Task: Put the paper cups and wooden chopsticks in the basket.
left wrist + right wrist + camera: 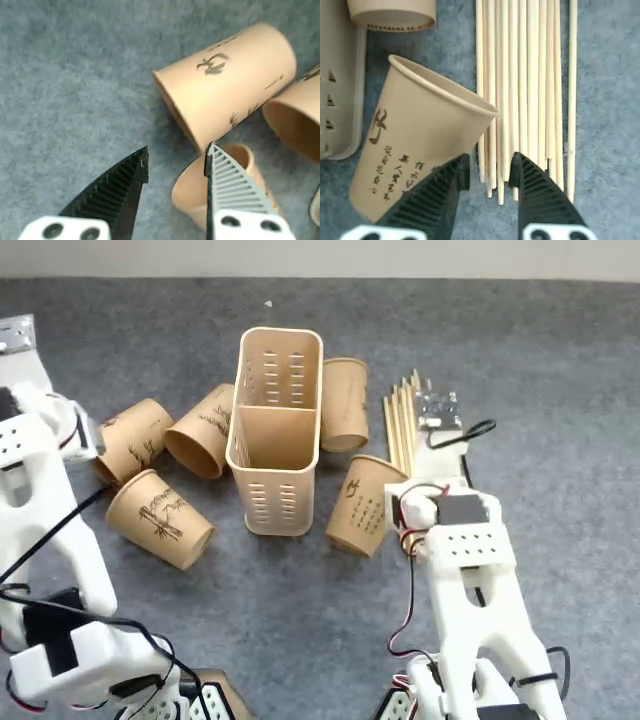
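1. Basket [275,495]: upright near the middle of the bench [560,360], divided into two compartments, nothing seen inside either. Judged from that: task barely begun.
2. Paper cups [160,518]: five, all tipped on their sides around the basket. Three clustered between the basket and the left edge of the bench, two on the basket's right side.
3. Wooden chopsticks [403,425]: one neat bundle lying flat and parallel, right of the basket, pointing toward the far edge of the bench, near ends roughly level.
4. Right gripper [490,170]: released, jaws parted by a narrow gap, holding nothing. Poised just above the near ends of the chopsticks, a few stick ends lying between the tips. Probably lined up there because the free ends of a flat bundle give the easiest place to pinch.
5. Closest cup [420,145] on that side: just beside one jaw of the right gripper, rim lying over the outermost sticks. Likely to be nudged if the jaws come down.
6. Left gripper [176,160]: released, jaws half open, empty. Hanging over the cup cluster near the left edge of the bench.
7. Cup [197,192] directly under the left gripper: open mouth facing it, partly under one jaw. Seemingly placed to slip one jaw inside the rim and the other outside. Two more cups just beyond.
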`<control>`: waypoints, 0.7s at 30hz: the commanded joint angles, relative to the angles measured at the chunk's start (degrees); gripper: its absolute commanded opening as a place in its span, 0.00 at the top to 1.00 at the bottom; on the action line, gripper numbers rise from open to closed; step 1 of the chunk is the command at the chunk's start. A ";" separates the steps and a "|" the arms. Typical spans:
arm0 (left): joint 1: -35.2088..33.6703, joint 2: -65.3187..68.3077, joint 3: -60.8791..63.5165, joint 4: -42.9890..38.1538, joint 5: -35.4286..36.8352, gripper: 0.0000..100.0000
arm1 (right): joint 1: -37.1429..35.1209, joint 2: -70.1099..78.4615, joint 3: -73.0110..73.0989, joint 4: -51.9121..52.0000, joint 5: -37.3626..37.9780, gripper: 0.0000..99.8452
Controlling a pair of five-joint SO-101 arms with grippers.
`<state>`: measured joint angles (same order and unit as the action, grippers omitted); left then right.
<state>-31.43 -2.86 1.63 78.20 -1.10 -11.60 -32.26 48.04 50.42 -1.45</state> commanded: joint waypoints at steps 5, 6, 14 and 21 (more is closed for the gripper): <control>1.27 -0.13 -1.71 -2.64 1.14 0.79 | -0.48 -0.04 1.80 -3.47 -0.18 0.86; 1.45 0.31 -1.71 -2.64 1.14 0.79 | -0.48 -0.04 1.80 -3.47 -0.18 0.86; 2.42 13.32 -3.56 -7.65 2.73 0.79 | -0.66 -0.04 2.24 -3.47 -0.18 0.86; 4.00 20.70 -10.51 -7.56 3.96 0.79 | -0.75 -0.04 2.24 -3.56 -0.18 0.86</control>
<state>-29.58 15.34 -5.14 71.16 2.24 -11.69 -32.26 50.42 47.69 -1.45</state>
